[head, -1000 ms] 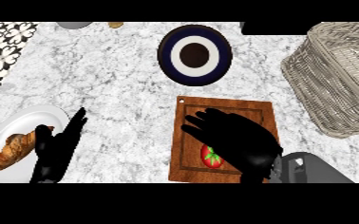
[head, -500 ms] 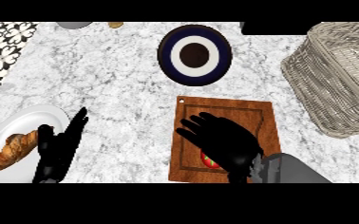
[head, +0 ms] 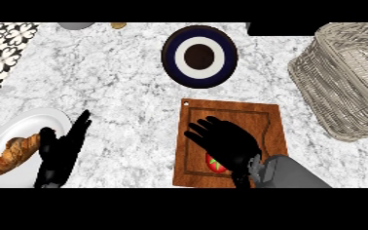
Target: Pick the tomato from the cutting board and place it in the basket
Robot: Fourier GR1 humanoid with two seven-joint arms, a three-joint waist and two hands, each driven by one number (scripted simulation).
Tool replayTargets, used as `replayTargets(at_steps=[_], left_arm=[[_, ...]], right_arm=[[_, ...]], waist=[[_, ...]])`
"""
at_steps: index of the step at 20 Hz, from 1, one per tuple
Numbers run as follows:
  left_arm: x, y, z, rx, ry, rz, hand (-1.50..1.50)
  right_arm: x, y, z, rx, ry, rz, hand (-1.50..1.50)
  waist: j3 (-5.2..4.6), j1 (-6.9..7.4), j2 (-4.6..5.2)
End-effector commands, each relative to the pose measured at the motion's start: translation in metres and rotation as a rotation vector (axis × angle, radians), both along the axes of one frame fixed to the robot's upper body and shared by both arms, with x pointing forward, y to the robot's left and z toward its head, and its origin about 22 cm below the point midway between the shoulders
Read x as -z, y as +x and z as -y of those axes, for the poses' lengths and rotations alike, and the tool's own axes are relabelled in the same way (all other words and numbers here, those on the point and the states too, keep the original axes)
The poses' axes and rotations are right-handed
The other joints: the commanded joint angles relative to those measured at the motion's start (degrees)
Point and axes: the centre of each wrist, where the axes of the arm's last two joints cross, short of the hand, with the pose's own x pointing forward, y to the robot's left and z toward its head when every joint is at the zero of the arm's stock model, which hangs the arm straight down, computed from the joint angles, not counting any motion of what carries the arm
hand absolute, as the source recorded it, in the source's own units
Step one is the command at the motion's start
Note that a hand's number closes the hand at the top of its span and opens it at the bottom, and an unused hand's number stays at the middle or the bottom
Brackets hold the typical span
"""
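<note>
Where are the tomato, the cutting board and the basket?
tomato [head: 213, 163]: head view, its visible red skin.
cutting board [head: 230, 114]: head view, bare wood near its far edge.
basket [head: 336, 78]: head view, woven side wall.

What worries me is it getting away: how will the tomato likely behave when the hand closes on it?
The tomato looks round and smooth, so it could probably roll on the flat cutting board if nudged sideways. Its skin may be slippery. Mostly hidden under the right hand, it seems small and likely light.
</note>
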Motion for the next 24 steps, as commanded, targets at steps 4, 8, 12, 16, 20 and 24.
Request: replayTargets(at_steps=[4,8,12,16,20,24], left_arm=[[0.025,-0.005,-0.006,-0.029,-0.028,-0.119,0.00],[0.024,-0.012,0.006,-0.025,-0.014,-0.126,0.00],[0.025,-0.016,-0.002,-0.023,-0.017,-0.106,0.00],[0.031,-0.016,0.000,-0.012,-0.032,-0.143,0.00],[0.019,-0.004,-0.007,-0.046,-0.020,-0.123,0.00],[0.024,-0.028,-0.013,-0.071,-0.015,-0.141,0.00]], right_arm=[[0.007,0.005,-0.006,-0.011,0.028,-0.002,-1.50],[0.014,0.016,0.007,0.010,0.023,0.007,-1.50],[0.027,-0.001,0.006,-0.091,0.022,0.072,1.50],[0.036,0.008,0.002,-0.130,0.007,0.140,1.50],[0.031,0.003,-0.004,-0.135,0.005,0.142,1.50],[0.048,-0.039,0.080,0.110,-0.043,0.142,1.50]], waist=[[-0.79,-0.16,0.53],[-0.77,-0.08,0.52],[-0.77,-0.09,0.50],[-0.77,0.11,0.62],[-0.79,-0.14,0.49],[-0.76,-3.10,-0.01]])
